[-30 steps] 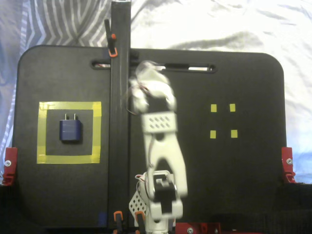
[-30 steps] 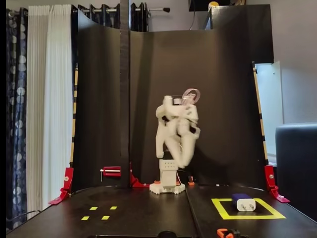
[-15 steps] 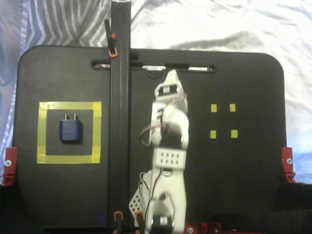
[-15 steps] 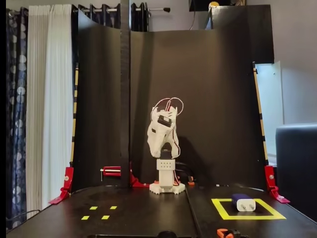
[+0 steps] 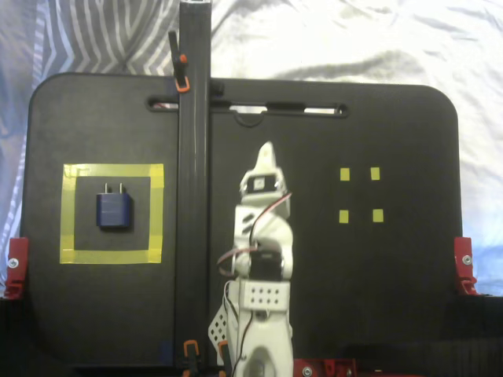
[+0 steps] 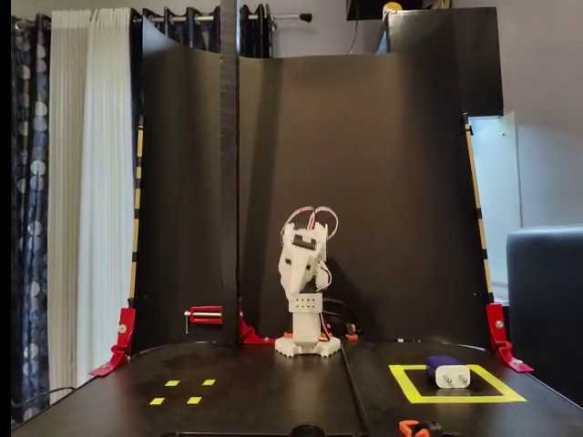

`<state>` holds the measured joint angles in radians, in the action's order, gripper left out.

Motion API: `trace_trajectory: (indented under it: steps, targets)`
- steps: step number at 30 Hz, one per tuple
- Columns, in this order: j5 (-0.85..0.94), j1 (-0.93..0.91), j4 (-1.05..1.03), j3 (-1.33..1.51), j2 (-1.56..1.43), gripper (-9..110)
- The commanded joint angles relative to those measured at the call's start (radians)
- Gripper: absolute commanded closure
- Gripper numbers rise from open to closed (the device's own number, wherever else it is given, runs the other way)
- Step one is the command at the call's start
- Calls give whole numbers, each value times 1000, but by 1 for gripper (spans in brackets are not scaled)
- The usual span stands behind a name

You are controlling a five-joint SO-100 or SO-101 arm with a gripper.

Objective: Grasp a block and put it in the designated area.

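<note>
The block (image 5: 113, 210) lies inside the designated area (image 5: 111, 256) (prongs' white face shows only from the front), gripper (image 5: 266, 148) pinched together, empty.

dark-blue block (image 5: 113, 210), yellow-taped designated area (image 5: 111, 170)

Front view of a black table (image 6: 273, 387) with a curved black backdrop (image 6: 392, 182).

- White arm (image 6: 305, 273): folded low over its base, centre of frame; whether its gripper is parted is unclear.
- Block (image 6: 447, 371): lower right, lying inside the yellow tape square (image 6: 410, 387), white face toward the camera.
- Four small yellow squares (image 6: 182, 391): lower left.
- Red clamps (image 6: 118, 341): at both table edges.
- White curtain (image 6: 91, 182): far left.
</note>
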<state>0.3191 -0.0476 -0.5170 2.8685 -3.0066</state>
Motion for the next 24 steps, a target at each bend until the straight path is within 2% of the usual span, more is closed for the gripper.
trace_trajectory:
  steps: [1, 9, 15, 24]
  targets:
    - [-8, 11, 14, 63, -89, 101]
    - [-28, 38, 44, 250, -233, 101]
    - [-74, 41, 15, 273, -267, 102]
    - [-112, 67, -137, 273, -305, 102]
